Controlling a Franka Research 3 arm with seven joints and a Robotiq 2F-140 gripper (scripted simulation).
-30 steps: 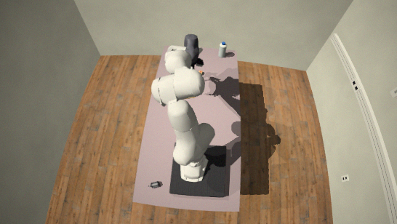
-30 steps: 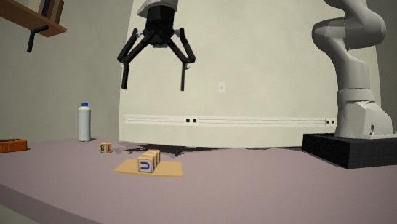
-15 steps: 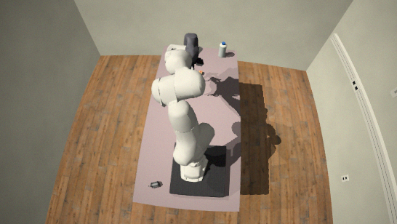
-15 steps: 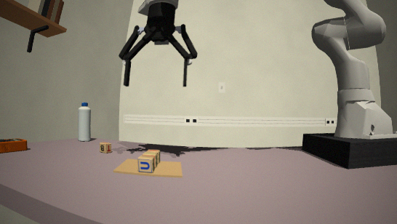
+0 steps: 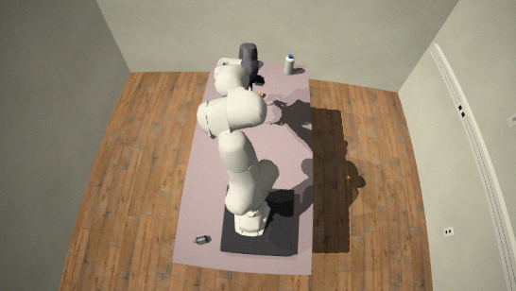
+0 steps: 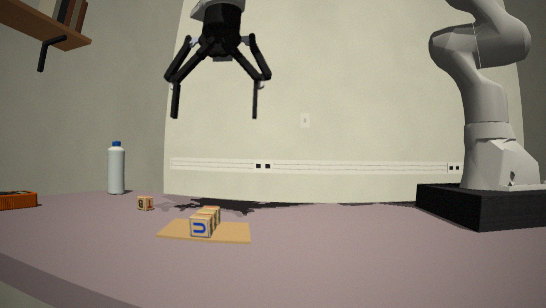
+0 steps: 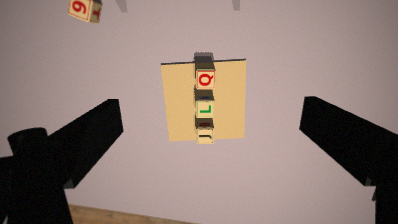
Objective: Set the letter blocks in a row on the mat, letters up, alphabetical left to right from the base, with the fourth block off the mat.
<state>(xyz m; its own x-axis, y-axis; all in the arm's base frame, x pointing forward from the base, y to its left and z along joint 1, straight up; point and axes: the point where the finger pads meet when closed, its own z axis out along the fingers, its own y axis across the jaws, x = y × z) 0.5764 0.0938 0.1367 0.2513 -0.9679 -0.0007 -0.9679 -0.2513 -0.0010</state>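
Observation:
Three letter blocks stand in a tight straight row on the tan mat [image 7: 204,101]: a block with a red Q [image 7: 205,79], a block with a green L [image 7: 205,109] and a third block [image 7: 205,134] whose top letter is dark and foreshortened. In the exterior view the row [image 6: 205,222] shows a blue U on its near side face. The fourth block [image 7: 84,10], with a red 9 on top, lies off the mat on the table; it also shows in the exterior view [image 6: 145,202]. My gripper [image 6: 215,104] hangs high above the row, wide open and empty.
A white bottle with a blue cap [image 6: 116,168] stands at the far end of the table. An orange object [image 6: 17,199] lies at the left edge. A small dark object [image 5: 201,240] lies near the robot's black base [image 5: 259,228].

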